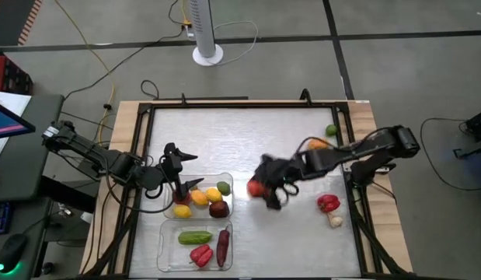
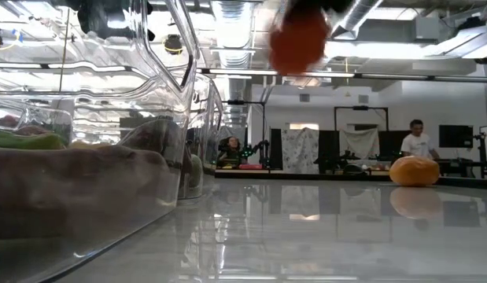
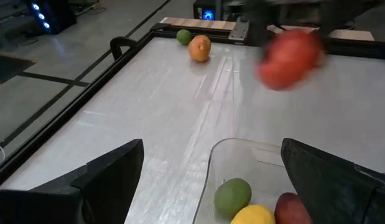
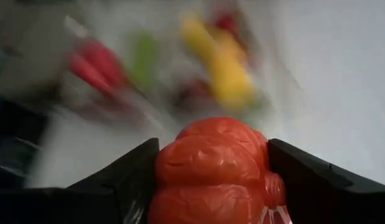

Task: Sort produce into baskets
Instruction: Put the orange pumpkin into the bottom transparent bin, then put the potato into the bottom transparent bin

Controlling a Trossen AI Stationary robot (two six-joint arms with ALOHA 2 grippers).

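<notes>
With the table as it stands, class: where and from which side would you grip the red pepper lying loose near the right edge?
Probably from straight above, closing across the red pepper's bulging body. It lies alone on the table; only the small white piece is close by, so keep the fingers off that side.

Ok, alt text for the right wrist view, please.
The right gripper is shut on a red-orange tomato-like piece, carried above the table. Beyond it, blurred, lie red, green and yellow produce.
</notes>
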